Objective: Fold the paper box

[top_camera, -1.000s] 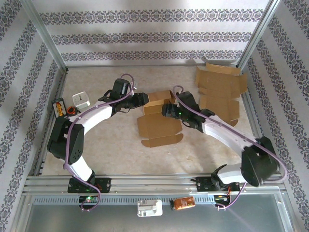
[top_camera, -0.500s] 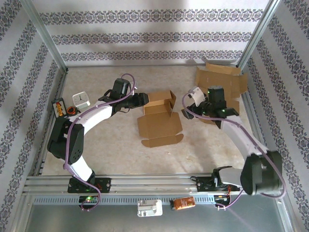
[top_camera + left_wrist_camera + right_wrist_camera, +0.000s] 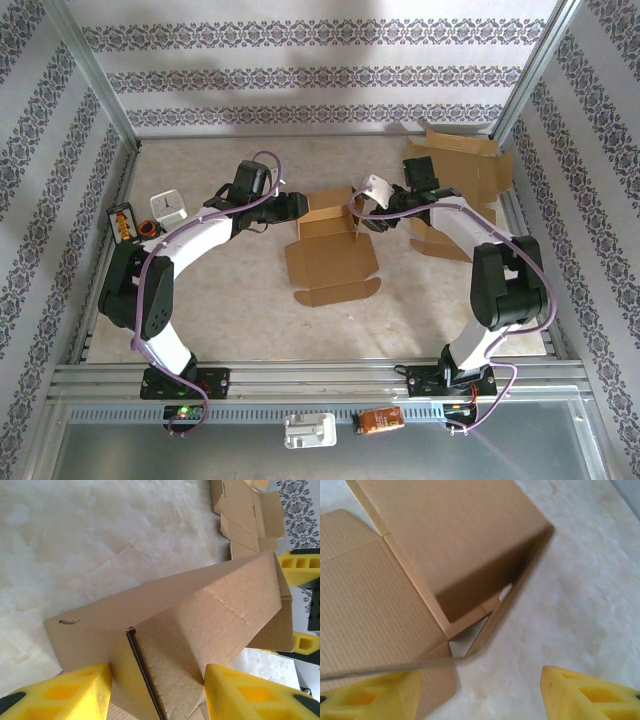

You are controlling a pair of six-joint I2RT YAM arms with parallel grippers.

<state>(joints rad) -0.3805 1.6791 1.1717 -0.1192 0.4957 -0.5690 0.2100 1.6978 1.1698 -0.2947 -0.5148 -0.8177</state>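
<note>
Pale marbled tabletop (image 3: 250, 320), patterned walls (image 3: 300, 75). Top view: half-folded box (image 3: 330, 255) at centre, left gripper (image 3: 298, 205) at its left end, right gripper (image 3: 358, 215) at its right. Left wrist: gripper clenched on the box's end wall. Right wrist: gripper part open, box corner between.

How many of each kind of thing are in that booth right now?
Robot arms: 2
Half-folded box: 1
Flat cardboard sheets: 1, as far as I can tell
Small gadgets at the left edge: 3
Small items on the front rail: 2
Total: 9
</note>
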